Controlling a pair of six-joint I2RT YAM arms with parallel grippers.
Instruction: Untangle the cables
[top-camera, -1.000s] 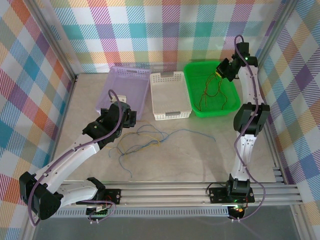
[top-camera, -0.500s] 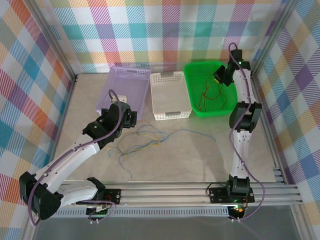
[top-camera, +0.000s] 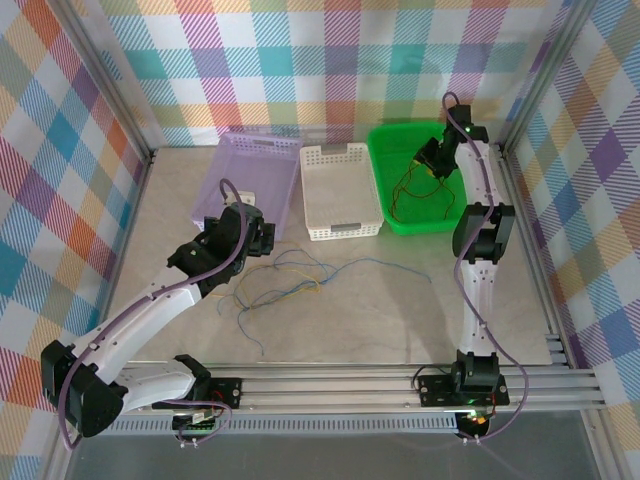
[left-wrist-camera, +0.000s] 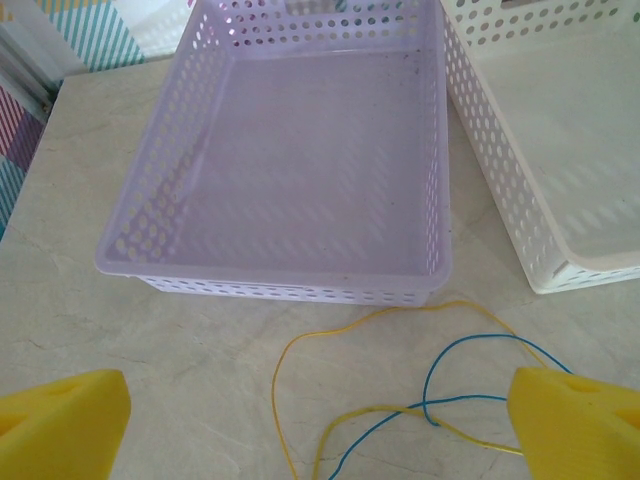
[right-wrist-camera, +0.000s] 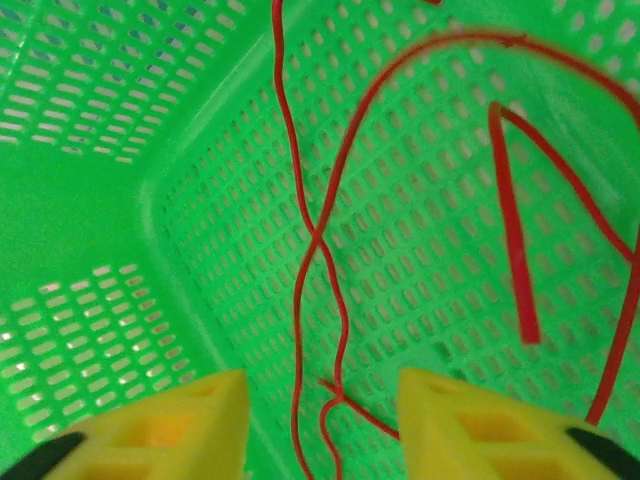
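A loose tangle of blue and yellow cables (top-camera: 285, 280) lies on the table in front of the baskets. My left gripper (top-camera: 255, 238) hovers just left of it, open wide; in the left wrist view a yellow cable (left-wrist-camera: 283, 365) and a blue cable (left-wrist-camera: 470, 345) curl on the table between its fingertips (left-wrist-camera: 65, 420). Red cables (top-camera: 415, 190) lie inside the green basket (top-camera: 380, 180). My right gripper (top-camera: 430, 157) hangs over that basket, open, with two crossing red cables (right-wrist-camera: 320, 250) running through the gap between its fingers (right-wrist-camera: 150, 425); nothing is pinched.
A purple basket (top-camera: 255, 175) holding no cables stands just beyond the left gripper, its front wall (left-wrist-camera: 280, 285) close to the cables. A white basket (top-camera: 340, 190) sits between the purple and green ones. A single blue cable end (top-camera: 400, 265) trails right across the table.
The right arm has swung left and lowered its gripper further over the green basket, and the red cables have shifted a little. The left arm and the cables on the table have not moved.
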